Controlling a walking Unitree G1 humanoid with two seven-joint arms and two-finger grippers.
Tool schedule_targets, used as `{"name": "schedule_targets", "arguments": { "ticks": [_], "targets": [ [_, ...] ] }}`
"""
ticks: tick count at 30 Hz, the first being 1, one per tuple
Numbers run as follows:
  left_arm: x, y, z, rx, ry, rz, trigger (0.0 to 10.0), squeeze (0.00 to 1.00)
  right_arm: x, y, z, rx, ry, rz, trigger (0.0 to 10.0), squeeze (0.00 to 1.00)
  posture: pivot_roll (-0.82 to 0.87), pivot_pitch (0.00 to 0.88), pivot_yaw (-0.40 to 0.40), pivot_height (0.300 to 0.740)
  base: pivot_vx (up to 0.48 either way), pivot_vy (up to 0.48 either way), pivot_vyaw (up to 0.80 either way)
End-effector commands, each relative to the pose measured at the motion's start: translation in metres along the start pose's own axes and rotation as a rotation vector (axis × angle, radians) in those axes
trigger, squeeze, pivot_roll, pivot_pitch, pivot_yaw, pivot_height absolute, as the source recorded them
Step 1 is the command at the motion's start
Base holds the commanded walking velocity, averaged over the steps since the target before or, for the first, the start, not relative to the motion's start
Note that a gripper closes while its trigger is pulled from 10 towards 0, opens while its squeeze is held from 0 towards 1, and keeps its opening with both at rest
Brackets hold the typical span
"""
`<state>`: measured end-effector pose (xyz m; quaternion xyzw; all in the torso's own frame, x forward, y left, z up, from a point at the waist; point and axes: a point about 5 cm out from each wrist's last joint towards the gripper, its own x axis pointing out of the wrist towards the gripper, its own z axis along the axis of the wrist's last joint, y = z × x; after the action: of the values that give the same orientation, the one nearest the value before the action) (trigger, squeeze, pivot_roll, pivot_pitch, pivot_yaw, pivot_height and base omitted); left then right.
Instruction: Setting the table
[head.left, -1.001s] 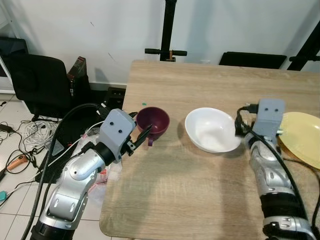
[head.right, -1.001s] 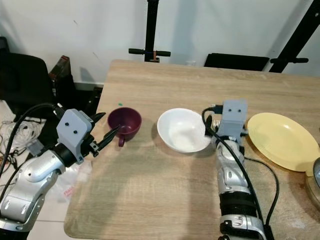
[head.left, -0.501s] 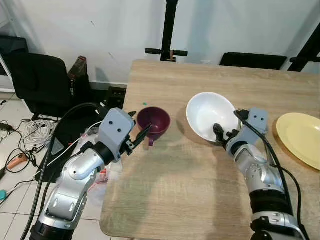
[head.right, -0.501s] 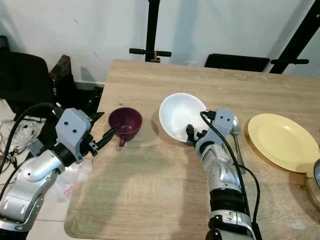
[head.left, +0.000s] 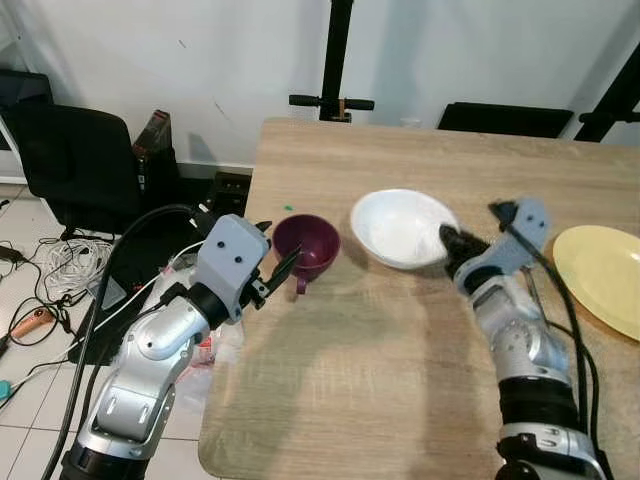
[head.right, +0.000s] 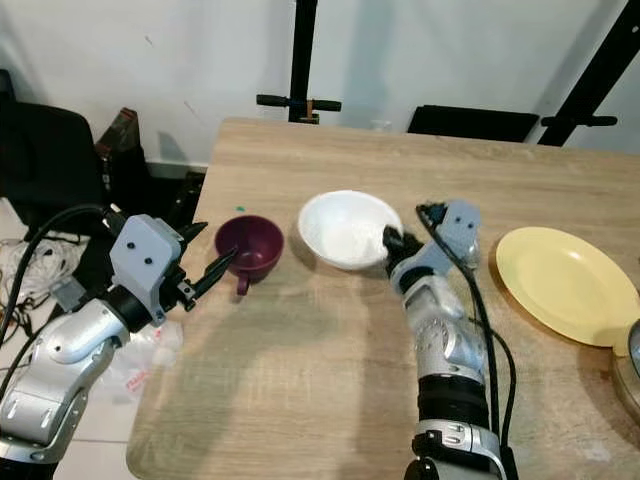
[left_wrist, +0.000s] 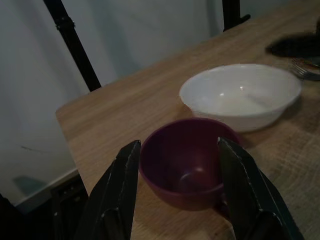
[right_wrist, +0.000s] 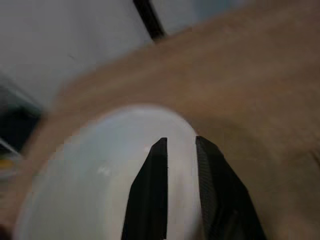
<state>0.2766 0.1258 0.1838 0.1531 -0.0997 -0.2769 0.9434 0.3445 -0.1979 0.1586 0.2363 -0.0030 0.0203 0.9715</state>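
A dark purple cup (head.left: 307, 243) stands near the left edge of the wooden table (head.left: 380, 400). My left gripper (head.left: 278, 244) is open just left of it; in the left wrist view its fingers (left_wrist: 120, 195) flank the cup (left_wrist: 185, 162) without touching. Right of the cup is a white bowl (head.left: 400, 226), level and close to the tabletop. My right gripper (head.left: 450, 243) is partly open at the bowl's right rim, and has let go of it. A yellow plate (head.left: 600, 275) lies at the table's right.
A fork (left_wrist: 305, 70) lies beyond the bowl, near my right arm. A black chair (head.left: 80, 165) and loose cables (head.left: 70, 265) sit on the floor left of the table. A black stand (head.left: 335, 60) rises behind the far edge. A metal object (head.right: 630, 350) sits at the far right.
My right gripper lifted and tilted the white bowl, then carried it left toward the cup and levelled it. The left arm and the cup have stayed put.
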Motion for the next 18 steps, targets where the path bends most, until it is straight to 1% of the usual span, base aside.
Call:
{"name": "schedule_targets", "arguments": {
  "ticks": [1, 5, 6, 7, 8, 9, 10, 12, 14, 15, 16, 18],
  "targets": [
    [0.0, -0.001, -0.002, 0.0, 0.015, 0.003, 10.0, 0.0, -0.001, 0.012, 0.015, 0.038, -0.076, 0.086, 0.0, 0.0, -0.08, 0.021, -0.004, 0.74, 0.0, 0.0, 0.0],
    [0.0, -0.001, -0.002, -0.001, 0.015, 0.004, 10.0, 0.0, -0.002, 0.019, 0.021, 0.033, -0.085, 0.14, 0.0, 0.0, -0.08, 0.021, -0.004, 0.74, 0.0, 0.0, 0.0],
    [0.0, -0.001, -0.002, -0.001, 0.015, 0.005, 10.0, 0.0, -0.002, 0.019, 0.021, 0.011, -0.078, 0.141, 0.0, 0.0, -0.08, 0.021, -0.004, 0.74, 0.0, 0.0, 0.0],
    [0.0, -0.001, -0.002, 0.0, 0.016, 0.005, 10.0, 0.0, -0.003, 0.017, 0.021, -0.016, -0.073, 0.129, 0.8, 0.0, -0.08, 0.021, -0.006, 0.74, 0.0, 0.0, 0.0],
    [0.0, -0.001, -0.002, 0.0, 0.016, 0.006, 10.0, 0.0, -0.003, 0.016, 0.021, -0.023, -0.072, 0.125, 0.8, 0.0, -0.08, 0.021, -0.006, 0.74, 0.0, 0.0, 0.0],
    [0.0, -0.001, -0.002, 0.0, 0.016, 0.006, 10.0, 0.0, -0.003, 0.013, 0.021, -0.061, -0.067, 0.107, 10.0, 0.0, -0.08, 0.021, -0.006, 0.74, 0.0, 0.0, 0.0],
    [0.0, -0.001, -0.002, 0.0, 0.016, 0.007, 10.0, 0.0, -0.002, 0.011, 0.02, -0.082, -0.063, 0.096, 10.0, 0.0, -0.08, 0.021, -0.006, 0.74, 0.0, 0.0, 0.0],
    [0.0, -0.001, -0.002, 0.0, 0.016, 0.007, 10.0, 0.0, -0.003, 0.01, 0.02, -0.094, -0.063, 0.091, 10.0, 0.0, -0.08, 0.021, -0.006, 0.74, 0.0, 0.0, 0.0],
    [0.0, -0.001, -0.002, 0.0, 0.017, 0.007, 10.0, 0.0, -0.003, 0.006, 0.018, -0.149, -0.039, 0.07, 10.0, 0.0, -0.08, 0.021, -0.006, 0.74, 0.0, 0.0, 0.0],
    [0.0, -0.001, -0.002, 0.0, 0.017, 0.007, 10.0, 0.0, -0.003, 0.006, 0.018, -0.149, -0.039, 0.07, 10.0, 0.0, -0.08, 0.021, -0.006, 0.74, 0.0, 0.0, 0.0],
    [0.001, -0.001, -0.002, -0.001, 0.016, 0.006, 10.0, 0.0, -0.003, 0.004, 0.017, -0.161, -0.022, 0.061, 10.0, 1.0, -0.08, 0.022, -0.007, 0.74, 0.0, 0.0, 0.0],
    [0.001, -0.002, -0.002, -0.002, 0.016, 0.006, 10.0, 0.0, -0.002, 0.003, 0.017, -0.154, -0.02, 0.06, 10.0, 1.0, -0.08, 0.022, -0.007, 0.74, 0.0, 0.0, 0.0]
  ]
}}
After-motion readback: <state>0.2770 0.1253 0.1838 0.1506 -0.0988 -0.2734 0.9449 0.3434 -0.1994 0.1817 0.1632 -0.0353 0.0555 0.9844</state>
